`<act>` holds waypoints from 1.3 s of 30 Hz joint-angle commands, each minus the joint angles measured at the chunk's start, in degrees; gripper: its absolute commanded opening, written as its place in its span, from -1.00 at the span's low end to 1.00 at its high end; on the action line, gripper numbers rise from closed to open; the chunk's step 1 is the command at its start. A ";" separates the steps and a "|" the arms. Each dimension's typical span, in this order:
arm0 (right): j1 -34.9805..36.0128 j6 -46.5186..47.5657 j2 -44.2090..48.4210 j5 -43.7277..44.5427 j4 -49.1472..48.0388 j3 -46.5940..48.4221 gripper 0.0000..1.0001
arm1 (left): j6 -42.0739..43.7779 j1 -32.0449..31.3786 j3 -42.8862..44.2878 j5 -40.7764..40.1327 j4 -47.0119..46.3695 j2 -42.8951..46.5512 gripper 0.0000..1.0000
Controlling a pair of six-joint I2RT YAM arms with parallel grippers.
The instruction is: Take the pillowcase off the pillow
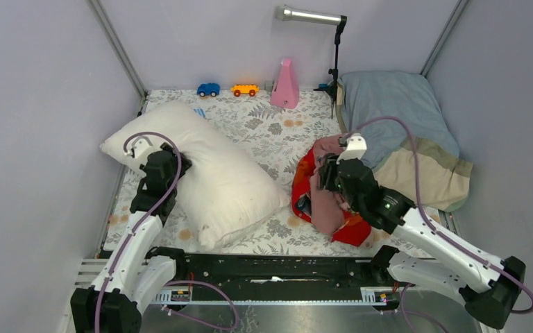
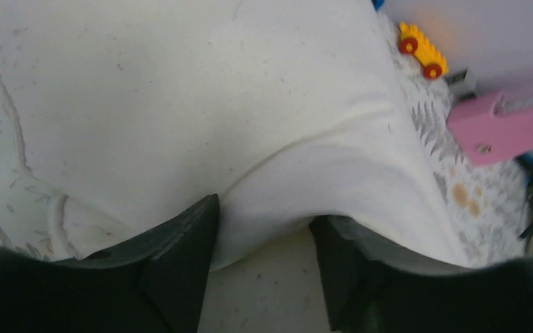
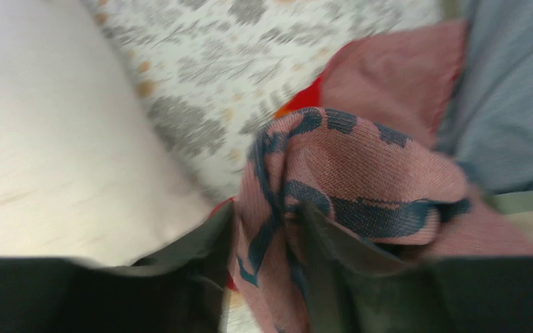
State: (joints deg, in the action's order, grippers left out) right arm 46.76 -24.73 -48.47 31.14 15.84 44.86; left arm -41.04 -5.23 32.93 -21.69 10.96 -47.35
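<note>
The plain white pillow [image 1: 208, 166] lies bare on the floral sheet at the left, apart from the pillowcase. My left gripper [image 1: 168, 163] rests on its left half; in the left wrist view its jaws [image 2: 264, 208] stand apart, with a soft bulge of the pillow [image 2: 215, 104] sitting between the fingertips. The pillowcase [image 1: 326, 201], red outside and faded pink inside, is heaped at the right. My right gripper [image 1: 327, 173] is over that heap. In the right wrist view the gripper [image 3: 267, 211] has its jaws open around a fold of the pink, dark-printed pillowcase [image 3: 361, 173], with the pillow [image 3: 55, 139] to its left.
A grey-blue pillow with a beige end [image 1: 402, 132] lies at the back right, touching the pillowcase heap. A pink object [image 1: 286, 84], a blue toy car [image 1: 208, 89] and an orange toy car [image 1: 244, 89] line the back wall. A microphone stand [image 1: 334, 62] rises beside them.
</note>
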 commanded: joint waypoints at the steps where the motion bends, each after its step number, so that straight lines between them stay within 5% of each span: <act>1: -0.20 2.00 -3.47 -12.84 -1.36 5.37 0.52 | 2.09 -5.58 6.62 4.74 1.40 -2.14 0.53; 2: -0.18 2.19 -4.07 -12.94 -0.90 5.80 0.89 | 2.28 -6.75 8.26 4.19 3.50 -2.46 0.68; 3: -0.18 2.35 -4.36 -12.63 -0.29 6.28 0.98 | 2.29 -8.24 9.83 3.55 5.54 -2.47 0.76; 5: -0.18 2.62 -5.12 -11.00 1.95 7.44 0.99 | 1.84 -12.44 13.39 1.74 9.21 -1.88 0.96; 13: -0.18 -6.17 -9.37 -2.31 10.43 3.38 0.99 | 0.38 -28.26 22.34 -5.85 18.41 -2.48 0.98; 20: -1.17 -17.40 -10.75 1.38 12.81 -2.79 0.99 | 3.77 -32.92 26.15 17.50 18.90 -9.31 0.95; 27: -15.04 -21.82 -9.03 -15.33 -1.01 -15.83 0.99 | 8.19 -41.71 21.50 35.66 13.36 -14.18 0.94; 35: -16.16 -27.01 -28.23 -41.44 -24.92 -10.68 0.99 | 3.78 -42.18 12.20 29.02 11.54 -13.72 0.95; 39: -14.94 -26.72 -36.24 -41.19 -30.06 -2.73 0.99 | 1.97 -41.87 7.23 25.40 12.26 -14.00 0.98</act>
State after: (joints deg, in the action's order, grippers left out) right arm 30.39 -48.45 -79.00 -0.95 -1.63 35.11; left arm -36.64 -47.57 45.23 8.14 20.82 -61.36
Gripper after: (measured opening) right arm 0.993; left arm 0.976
